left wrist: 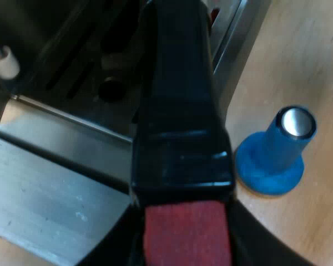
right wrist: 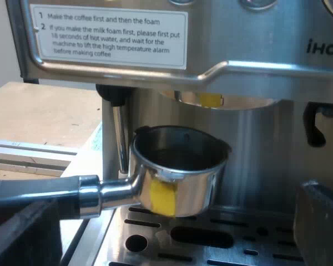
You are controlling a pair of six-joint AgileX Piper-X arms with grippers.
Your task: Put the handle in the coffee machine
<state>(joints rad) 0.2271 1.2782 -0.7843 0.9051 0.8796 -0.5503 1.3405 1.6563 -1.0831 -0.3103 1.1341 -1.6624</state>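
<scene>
Light wooden surface (left wrist: 316,66). Directly on it:
- espresso machine (right wrist: 266,144), standing
- blue tamper (left wrist: 275,159), upright on its wide base, metal-capped end up, near the machine's corner but apart from it
- ribbed metal rail (right wrist: 28,158), lying flat beside the machine

I read on espresso machine (right wrist: 255,130) white label (right wrist: 108,36), 12 o'clock from steam wand (right wrist: 119,138): "1 Make the coffee first and then the foam" | "2 If you make the milk foam first, please first put 18 seconds of hot water…" | brand letters (right wrist: 325,47) "iHOM", cut off.
</scene>
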